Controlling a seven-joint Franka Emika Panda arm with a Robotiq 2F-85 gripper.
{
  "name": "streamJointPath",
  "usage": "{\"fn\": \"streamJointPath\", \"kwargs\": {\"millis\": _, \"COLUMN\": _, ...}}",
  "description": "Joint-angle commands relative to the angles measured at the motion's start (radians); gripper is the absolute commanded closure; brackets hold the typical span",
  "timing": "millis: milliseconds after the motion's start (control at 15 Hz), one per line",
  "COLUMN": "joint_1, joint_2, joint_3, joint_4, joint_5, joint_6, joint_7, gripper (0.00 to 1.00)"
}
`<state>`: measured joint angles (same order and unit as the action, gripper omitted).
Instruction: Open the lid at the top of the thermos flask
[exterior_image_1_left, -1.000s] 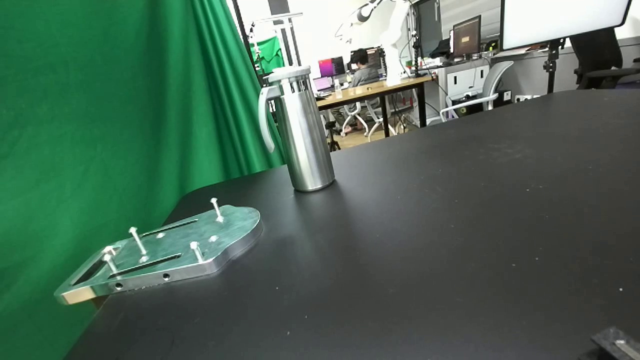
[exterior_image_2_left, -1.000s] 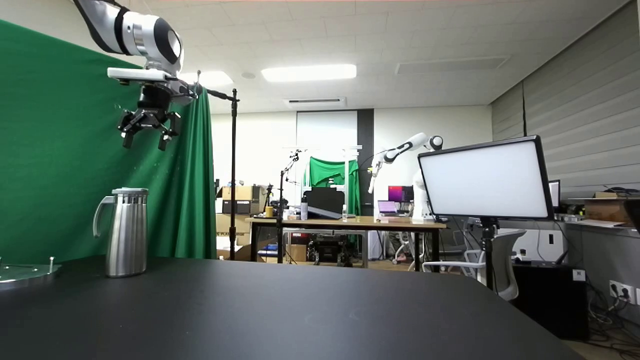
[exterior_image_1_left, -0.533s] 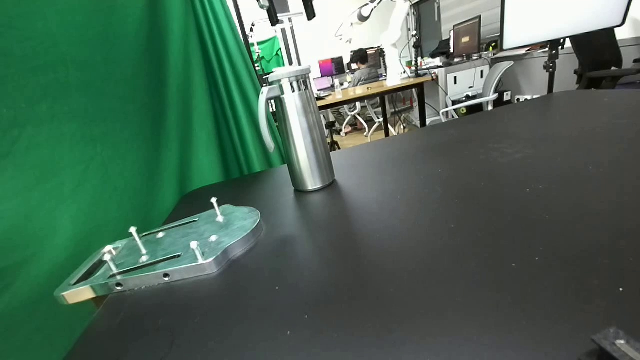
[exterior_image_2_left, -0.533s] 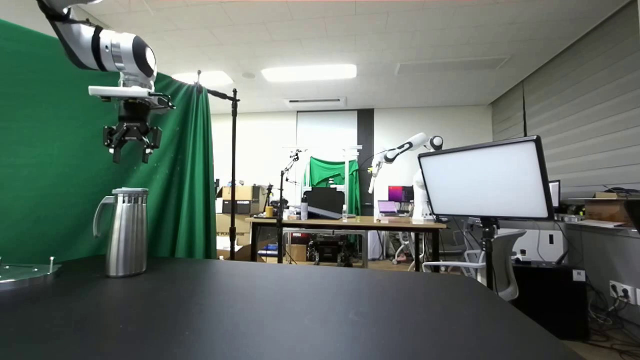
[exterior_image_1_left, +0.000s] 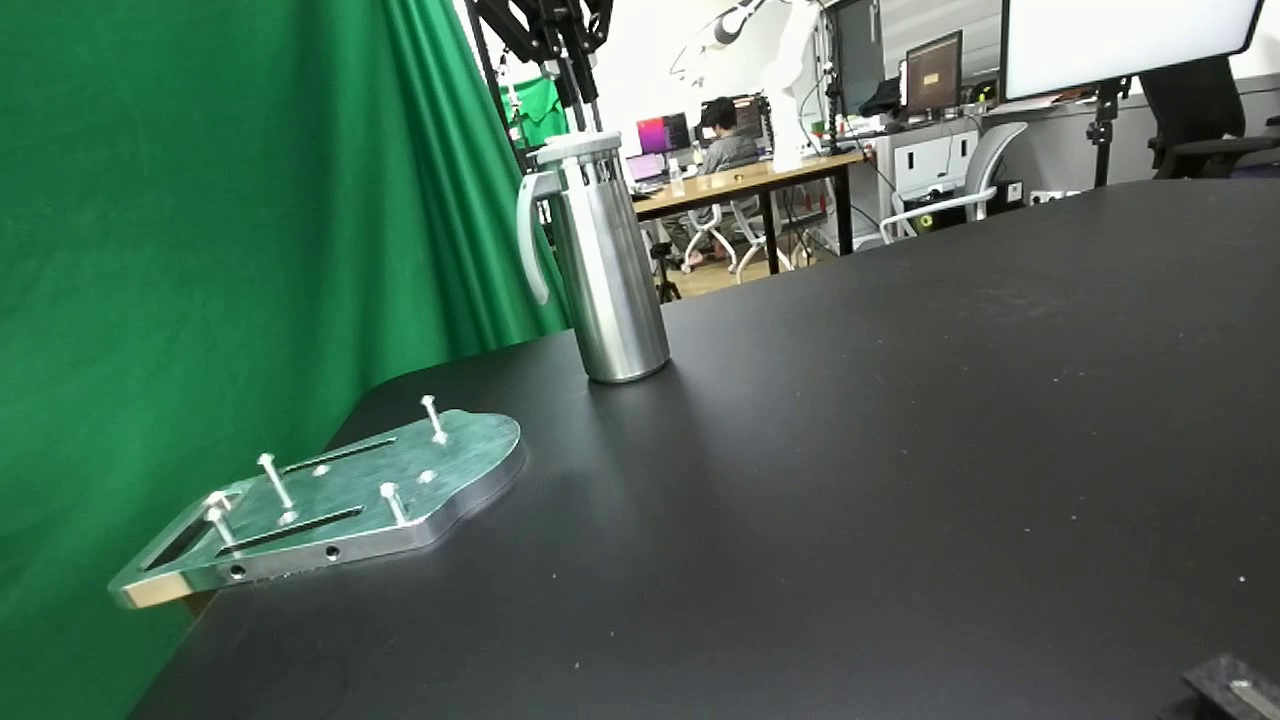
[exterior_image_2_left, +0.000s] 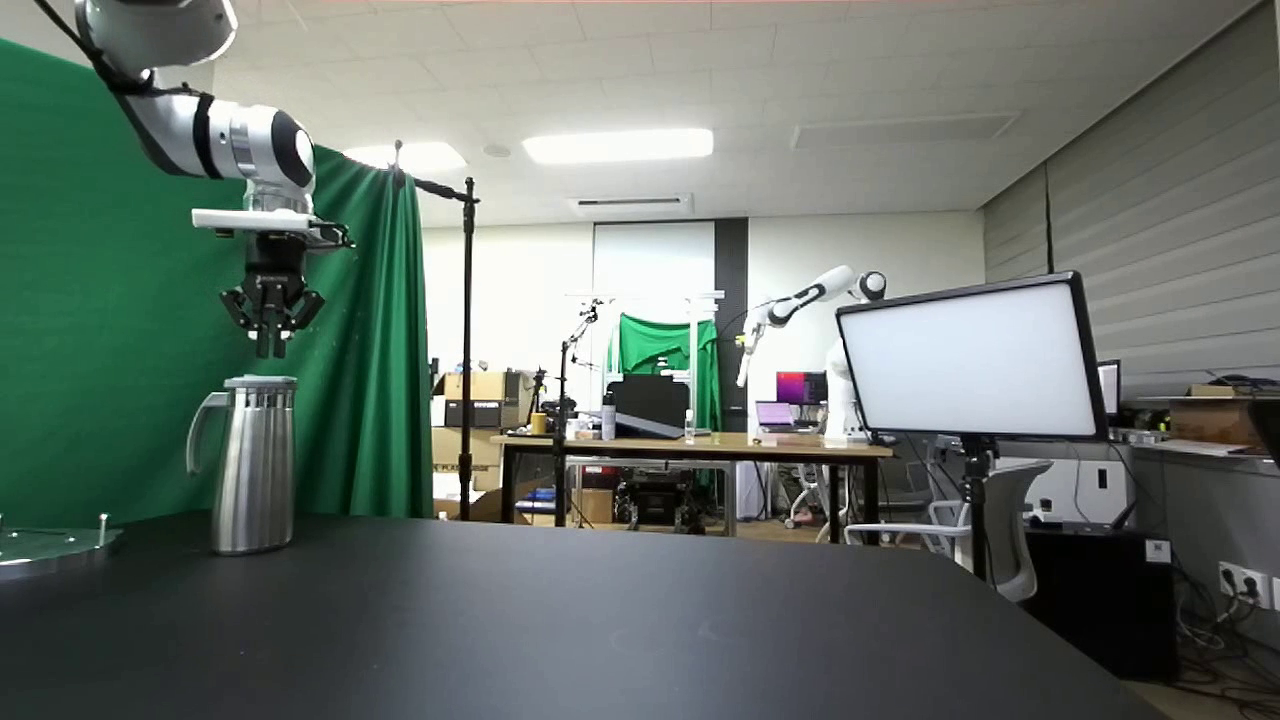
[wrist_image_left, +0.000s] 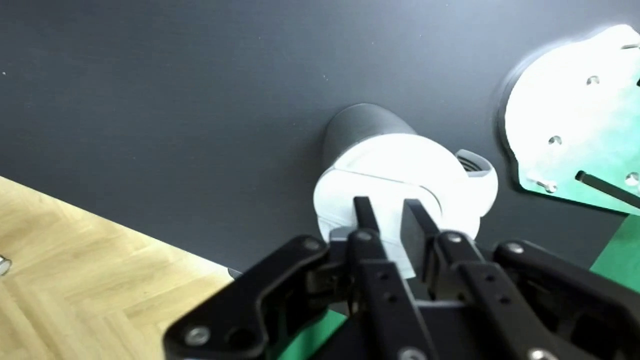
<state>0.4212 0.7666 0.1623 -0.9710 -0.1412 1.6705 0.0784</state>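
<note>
The thermos flask (exterior_image_1_left: 615, 280), a brushed steel cylinder with a pale side handle (exterior_image_1_left: 528, 235), stands upright on the black table. Its round grey lid (exterior_image_2_left: 260, 382) sits on top and looks white in the wrist view, where a curved seam crosses the lid (wrist_image_left: 400, 155). My gripper (exterior_image_2_left: 270, 350) points down just above the lid, with a small space between the fingertips and the lid. In the wrist view the gripper (wrist_image_left: 387, 201) has its fingers close together, a narrow gap between them and nothing held. They hide part of the lid's near side.
A green metal plate (exterior_image_1_left: 460, 450) with upright pegs lies on the table on the handle side of the flask. Green curtain (exterior_image_1_left: 250, 200) hangs behind the flask. The flask stands close to the table edge, with wooden floor (wrist_image_left: 90, 280) beyond.
My gripper has come down towards the lid and, in an exterior view, shifted left then slightly right. Its fingers have drawn from wide apart to a narrow gap. The flask has not moved.
</note>
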Motion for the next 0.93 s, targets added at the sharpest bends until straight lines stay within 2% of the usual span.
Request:
{"fn": "streamJointPath", "kwargs": {"millis": 0, "joint_1": 0.013, "joint_2": 0.069, "joint_3": -0.007, "joint_4": 0.122, "joint_5": 0.012, "joint_6": -0.032, "joint_7": -0.021, "gripper": 1.00}}
{"fn": "streamJointPath", "kwargs": {"millis": 267, "joint_1": 0.029, "joint_2": 0.106, "joint_3": -0.009, "joint_4": 0.181, "joint_5": 0.017, "joint_6": -0.070, "joint_7": -0.023, "gripper": 1.00}}
{"fn": "streamJointPath", "kwargs": {"millis": 667, "joint_1": 0.055, "joint_2": 0.159, "joint_3": -0.021, "joint_4": 0.267, "joint_5": 0.017, "joint_6": -0.220, "joint_7": -0.002, "gripper": 1.00}}
{"fn": "streamJointPath", "kwargs": {"millis": 867, "joint_1": 0.048, "joint_2": 0.171, "joint_3": -0.003, "joint_4": 0.274, "joint_5": 0.015, "joint_6": -0.207, "joint_7": -0.003, "gripper": 1.00}}
